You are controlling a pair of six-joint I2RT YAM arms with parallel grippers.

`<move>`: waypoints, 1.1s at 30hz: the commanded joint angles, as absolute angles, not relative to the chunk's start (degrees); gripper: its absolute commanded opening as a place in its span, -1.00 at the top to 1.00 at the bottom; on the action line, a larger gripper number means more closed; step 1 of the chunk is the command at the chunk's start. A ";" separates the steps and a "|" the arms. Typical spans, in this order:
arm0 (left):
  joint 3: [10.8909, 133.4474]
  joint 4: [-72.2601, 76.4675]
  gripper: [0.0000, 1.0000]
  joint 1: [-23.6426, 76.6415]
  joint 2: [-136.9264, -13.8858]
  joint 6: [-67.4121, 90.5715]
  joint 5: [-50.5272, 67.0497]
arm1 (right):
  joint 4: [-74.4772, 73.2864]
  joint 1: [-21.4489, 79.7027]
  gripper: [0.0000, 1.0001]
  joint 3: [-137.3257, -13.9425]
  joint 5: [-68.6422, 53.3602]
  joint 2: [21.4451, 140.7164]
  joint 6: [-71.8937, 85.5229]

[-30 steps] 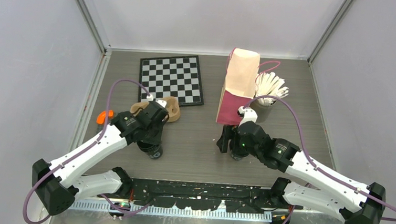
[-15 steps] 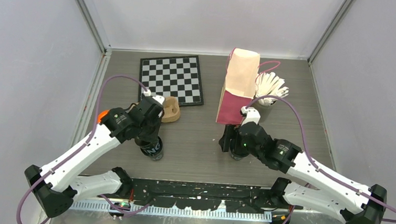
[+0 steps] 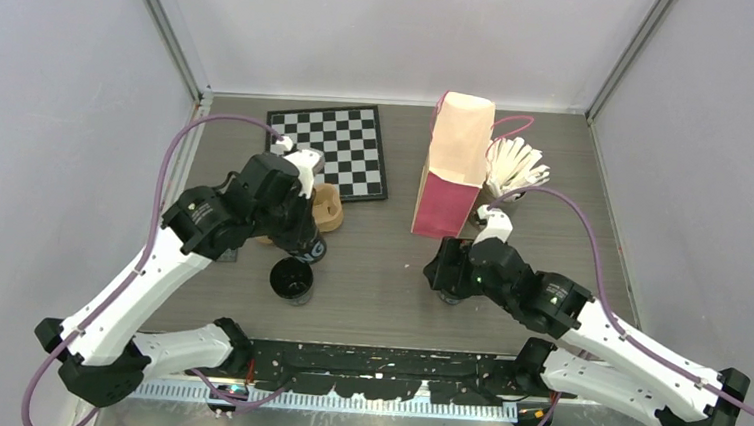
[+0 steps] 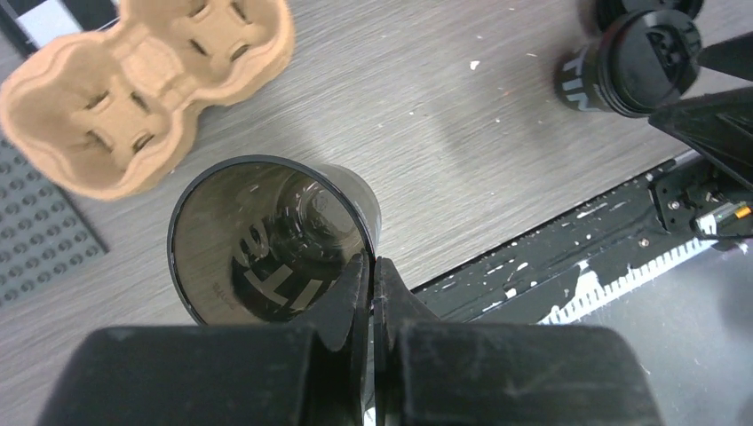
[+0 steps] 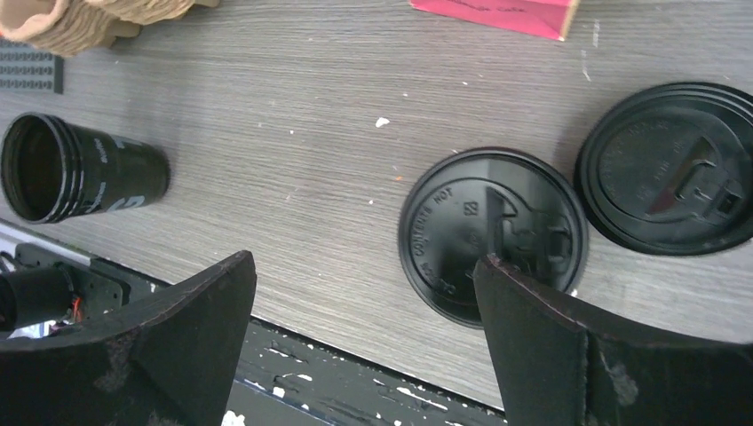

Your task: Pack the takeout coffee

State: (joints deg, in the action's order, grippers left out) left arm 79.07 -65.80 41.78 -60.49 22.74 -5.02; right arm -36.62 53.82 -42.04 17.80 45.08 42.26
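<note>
From the top external view, the left gripper (image 3: 308, 256) hung over an open cup (image 3: 291, 279) near the front edge of the table (image 3: 377, 303), just in front of the pulp tray (image 3: 328, 210). The right gripper (image 3: 446, 276) sat low in front of the paper bag (image 3: 453, 168) and hid whatever lay beneath it. The bag's inside could not be seen.

In the left wrist view, the left gripper's fingers were pressed together at another open cup's rim, one seemingly inside the wall and one outside, so the cup looked pinched. It was lifted off the table. Both tray pockets were bare. Off to the right stood a third cup (image 4: 613, 75), apparently wearing its lid (image 4: 653, 44).

In the right wrist view, the right jaws were spread wide and held nothing, with one finger over that lid and the other off to its left. The spare lid (image 5: 670, 169) lay flat just beside it, touching it. The standing open cup showed at the left edge.

Judged from this, one cup seemed capped. The other two lacked their lids, and all were yet to be seated in the tray and bagged
</note>
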 commanded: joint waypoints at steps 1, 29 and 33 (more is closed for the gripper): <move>78.32 -59.01 1.00 44.31 -61.80 21.20 -0.27 | -42.08 53.60 -0.96 -43.94 23.64 42.61 47.21; 62.18 -34.81 1.00 71.89 -80.51 23.88 -17.75 | -56.22 39.93 -0.56 -48.16 47.51 45.42 53.61; 63.49 -34.95 0.99 72.70 -83.44 24.28 -18.61 | -52.71 33.09 -0.55 -47.89 40.19 49.69 49.77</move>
